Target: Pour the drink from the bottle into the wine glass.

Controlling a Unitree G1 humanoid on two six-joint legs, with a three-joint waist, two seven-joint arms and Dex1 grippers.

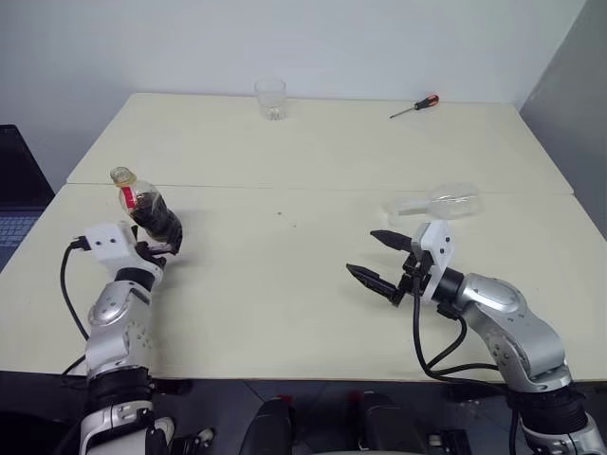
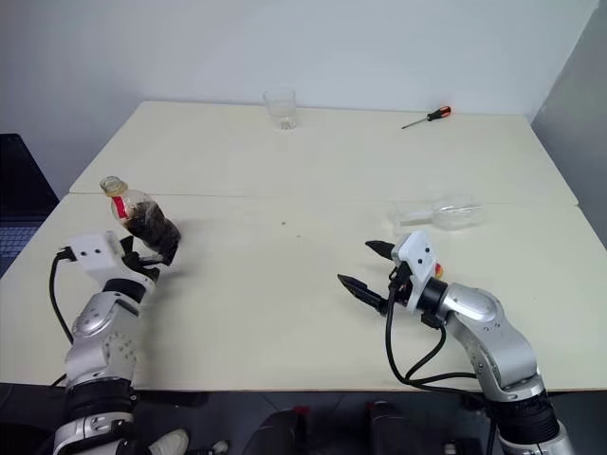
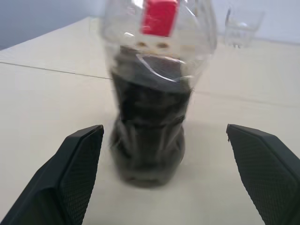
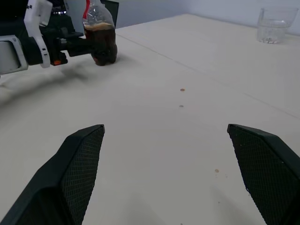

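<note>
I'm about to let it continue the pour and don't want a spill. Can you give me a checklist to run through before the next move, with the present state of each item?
1. Bottle upright on the table: ok.
2. Drink in the bottle: ok.
3. Left gripper gripping the bottle: not ok, fingers open on either side.
4. Wine glass upright to receive the drink: not ok, it lies on its side.
5. Right gripper holding the wine glass: not ok, open and empty.
6. Bottle cap off: cannot tell.

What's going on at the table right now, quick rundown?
Both pincers open: left by the standing bottle, right empty. Wine glass on its side. Nothing between.
</note>
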